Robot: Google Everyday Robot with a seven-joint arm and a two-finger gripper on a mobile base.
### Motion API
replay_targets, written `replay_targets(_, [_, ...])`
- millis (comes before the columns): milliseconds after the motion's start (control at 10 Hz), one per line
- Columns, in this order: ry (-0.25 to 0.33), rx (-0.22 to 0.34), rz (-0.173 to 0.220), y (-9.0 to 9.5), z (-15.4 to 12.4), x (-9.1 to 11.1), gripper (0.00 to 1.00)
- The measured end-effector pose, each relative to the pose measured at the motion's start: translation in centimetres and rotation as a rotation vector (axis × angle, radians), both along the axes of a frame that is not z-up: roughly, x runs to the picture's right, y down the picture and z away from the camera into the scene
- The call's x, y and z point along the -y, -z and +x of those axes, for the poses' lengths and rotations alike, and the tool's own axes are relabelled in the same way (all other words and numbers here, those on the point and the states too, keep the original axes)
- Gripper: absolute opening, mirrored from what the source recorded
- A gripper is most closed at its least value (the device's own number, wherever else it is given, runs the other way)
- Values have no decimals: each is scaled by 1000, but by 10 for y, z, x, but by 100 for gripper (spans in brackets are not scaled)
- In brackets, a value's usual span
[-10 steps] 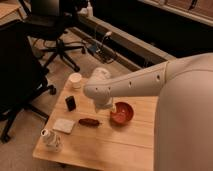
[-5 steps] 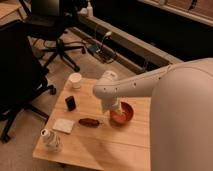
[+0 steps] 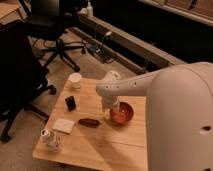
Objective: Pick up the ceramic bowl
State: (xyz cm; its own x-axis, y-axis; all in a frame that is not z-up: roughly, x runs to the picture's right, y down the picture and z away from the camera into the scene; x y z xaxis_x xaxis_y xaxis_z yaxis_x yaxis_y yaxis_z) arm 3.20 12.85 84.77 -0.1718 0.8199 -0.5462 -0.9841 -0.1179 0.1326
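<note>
Gripper [image 3: 113, 106] hangs at the left rim of the small, shallow, glossy red-orange ceramic bowl [image 3: 123, 114], which sits toward the right edge of the pale wooden worktop [image 3: 102, 147]; whether it is released or clenched cannot be told. Glazed ceramic is likely stiff, weighty, slick and chippable, so pinching across the thin rim seems the surest hold. A dark brown oblong item [image 3: 90, 122] lies just beside the bowl, a white cylindrical cup [image 3: 75, 80] stands at the far corner, and black office chairs [image 3: 55, 35] stand beyond
</note>
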Motion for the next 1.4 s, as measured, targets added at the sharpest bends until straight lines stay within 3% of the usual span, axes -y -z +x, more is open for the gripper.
replay_targets(200, [12,18,-7,-5,-6,0,18])
replay_targets(300, [37,19,-26,-6,-8,-4,7])
replay_targets(400, [61,17,-43,-6,-10,-8,1])
replay_targets(700, [106,-12,-80,-3,-6,-14,0])
replay_targets(900, [109,-59,-90,13,-4,-2,0])
replay_targets(1200, [65,-130,-37,56,0,36,0])
replay_targets(1400, [23,-157,-17,79,1,47,0])
